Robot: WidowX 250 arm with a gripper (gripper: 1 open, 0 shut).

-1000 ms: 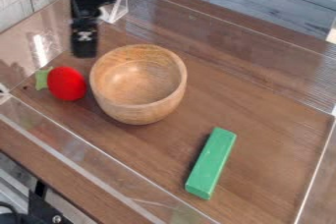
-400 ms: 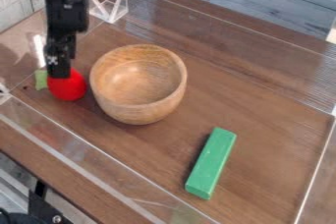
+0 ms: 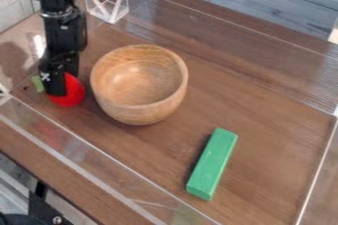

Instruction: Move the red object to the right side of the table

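Observation:
The red object (image 3: 69, 93) is a small round toy fruit lying on the table (image 3: 264, 91) at the left, just left of the wooden bowl. My gripper (image 3: 55, 75) hangs straight down over it from the black arm, its jaws open and low around the fruit's top and left side. The fingers cover part of the fruit and its green stem. I cannot tell whether the fingers touch it.
A wooden bowl (image 3: 138, 83) stands right beside the fruit, close to the gripper. A long green block (image 3: 211, 162) lies toward the front right. Low clear acrylic walls (image 3: 79, 160) edge the tabletop.
The gripper has come down and moved left, from above the table behind the bowl to directly over the red fruit, rolling a little. The fruit has shifted slightly toward the front; bowl and block have not moved.

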